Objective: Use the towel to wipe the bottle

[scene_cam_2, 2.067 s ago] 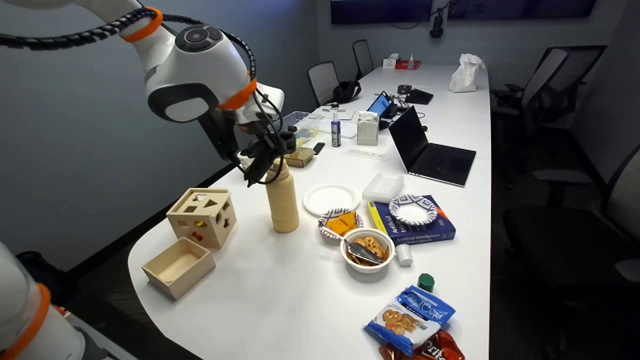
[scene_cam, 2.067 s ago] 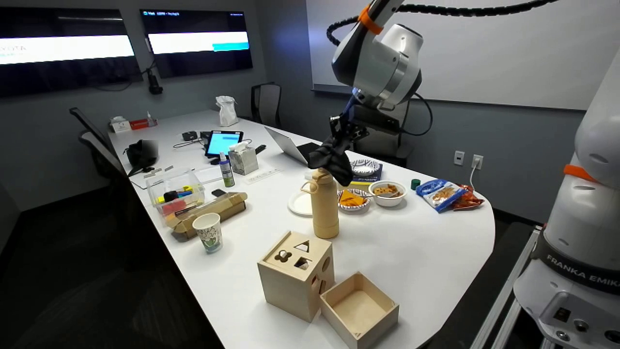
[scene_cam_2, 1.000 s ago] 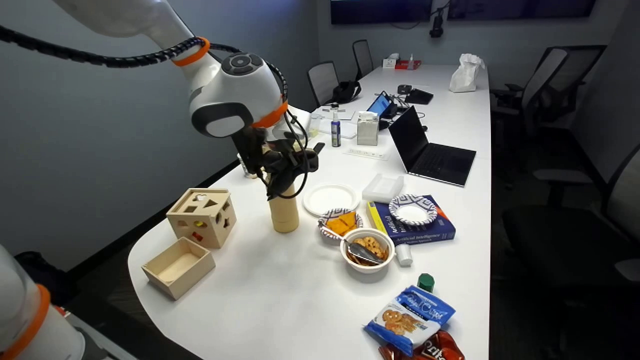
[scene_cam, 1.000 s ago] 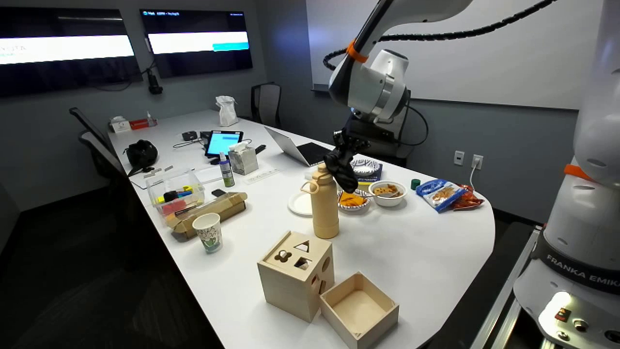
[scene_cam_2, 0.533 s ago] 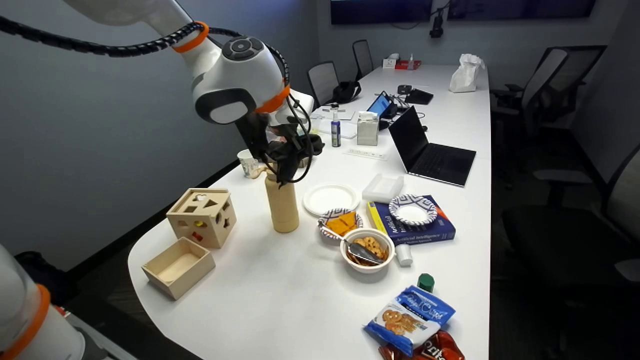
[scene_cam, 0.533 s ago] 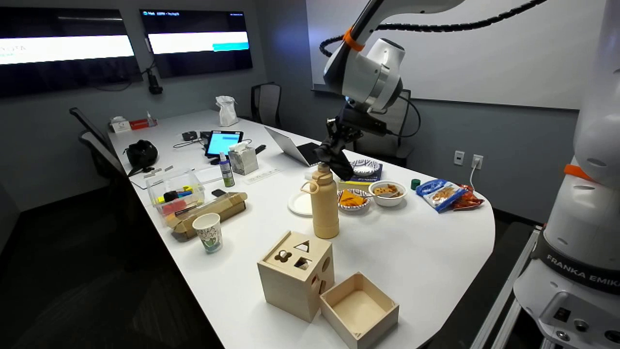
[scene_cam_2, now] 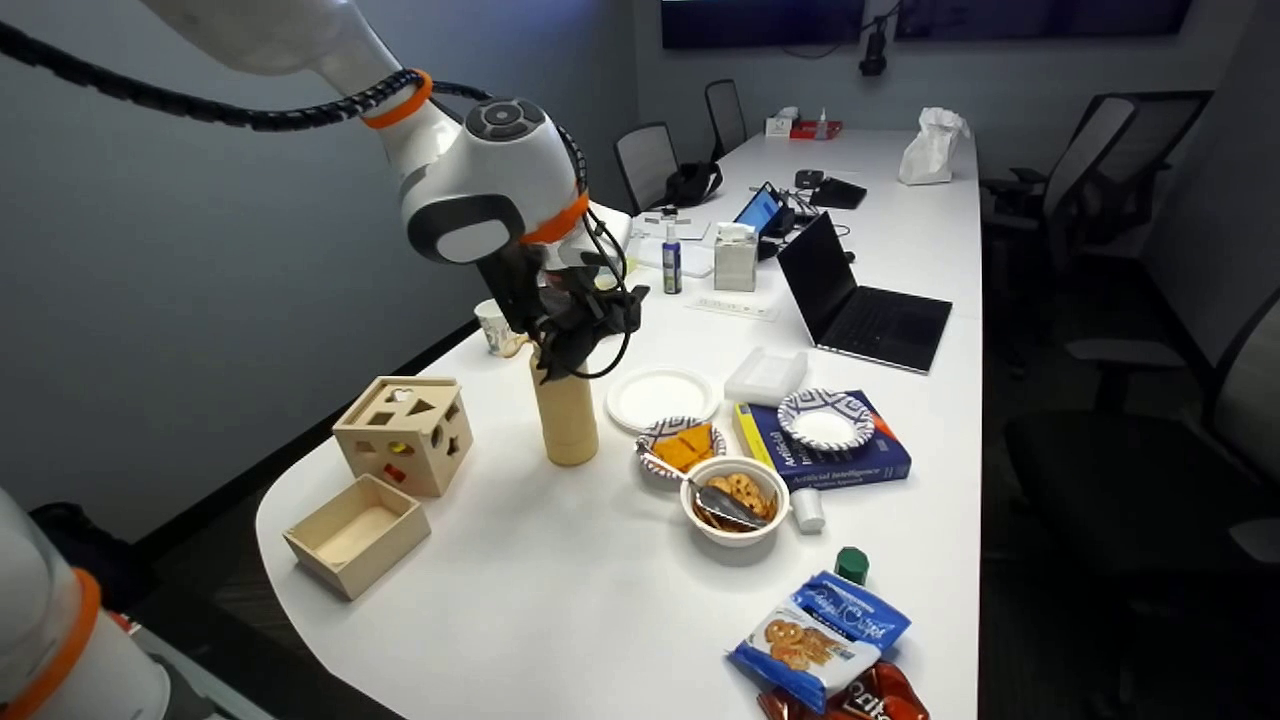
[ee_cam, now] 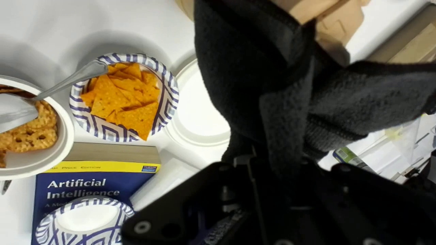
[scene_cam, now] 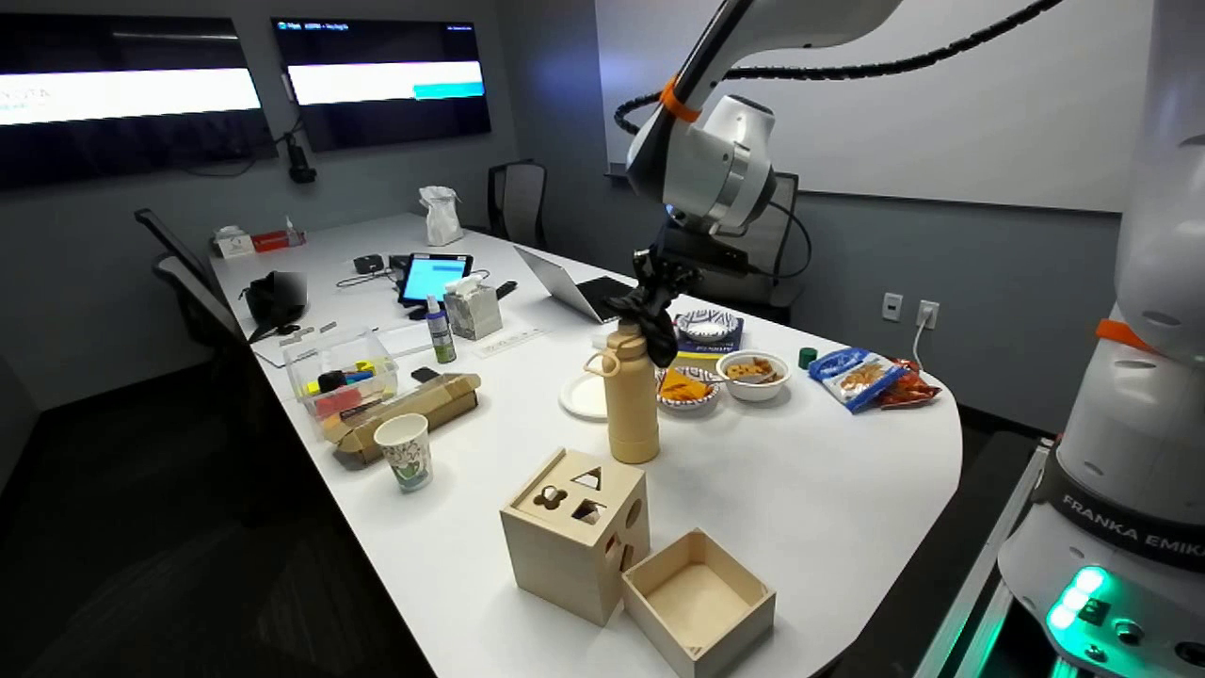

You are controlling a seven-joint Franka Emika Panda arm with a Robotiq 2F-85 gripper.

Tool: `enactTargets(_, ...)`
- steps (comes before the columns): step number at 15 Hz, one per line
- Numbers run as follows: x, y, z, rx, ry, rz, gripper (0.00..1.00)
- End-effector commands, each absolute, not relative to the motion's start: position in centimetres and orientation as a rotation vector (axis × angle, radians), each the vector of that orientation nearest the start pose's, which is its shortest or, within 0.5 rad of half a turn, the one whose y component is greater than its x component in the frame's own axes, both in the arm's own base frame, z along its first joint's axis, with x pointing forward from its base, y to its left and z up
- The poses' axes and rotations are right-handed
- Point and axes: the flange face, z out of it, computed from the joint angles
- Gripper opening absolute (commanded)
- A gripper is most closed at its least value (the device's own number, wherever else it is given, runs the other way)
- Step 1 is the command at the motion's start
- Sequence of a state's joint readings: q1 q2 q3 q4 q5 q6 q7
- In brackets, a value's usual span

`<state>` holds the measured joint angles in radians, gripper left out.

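Towel (ee_cam: 245, 78), bottle (scene_cam: 633, 407) — well inside table edge (scene_cam: 953, 443).

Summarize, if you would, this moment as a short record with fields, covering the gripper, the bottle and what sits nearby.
Gripper: shut on a black towel
Bottle: tan, upright on the white table
Towel placement: at or very near the bottle's top; firm contact cannot be told
Food: patterned bowl of orange chips; white bowl of crackers, with a serving utensil in it
Wooden things: shape-sorter box beside an open tray
Wiping: cannot tell how much is done
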<state>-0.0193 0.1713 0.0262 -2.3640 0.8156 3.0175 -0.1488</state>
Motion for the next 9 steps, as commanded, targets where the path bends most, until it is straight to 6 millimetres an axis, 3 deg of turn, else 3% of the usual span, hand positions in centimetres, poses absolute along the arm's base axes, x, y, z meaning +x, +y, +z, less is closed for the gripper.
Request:
enactTargets(1, 54.1, -4.9, 28.9, -2.691, 0.875, -0.625, 0.03)
enactTargets(9, 56.3, -1.7, 32.1, -2.782, 0.736, -0.714, 0.03)
